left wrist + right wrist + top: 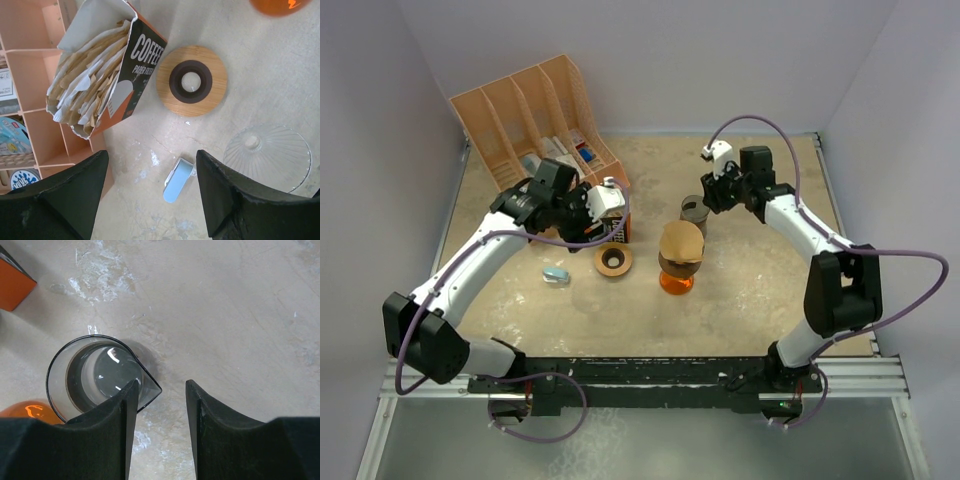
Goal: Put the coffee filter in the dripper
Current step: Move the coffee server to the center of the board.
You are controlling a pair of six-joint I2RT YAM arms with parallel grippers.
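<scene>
A brown paper coffee filter (681,243) sits in the top of the orange dripper (677,281) at the table's middle; its orange edge shows in the left wrist view (278,5). My left gripper (610,218) is open and empty, above the table beside the open coffee filter box (134,75), which holds several brown filters (87,80). In the left wrist view its jaws (150,157) stand wide apart over a blue clip (177,180). My right gripper (708,193) is open and empty (161,390), its left finger over the spout of a dark glass beaker (97,375).
A wooden ring with a dark centre (191,81) lies by the box. A clear ribbed glass piece (267,156) lies to the clip's right. A peach file organiser (535,115) stands at the back left. The beaker (694,212) stands just behind the dripper.
</scene>
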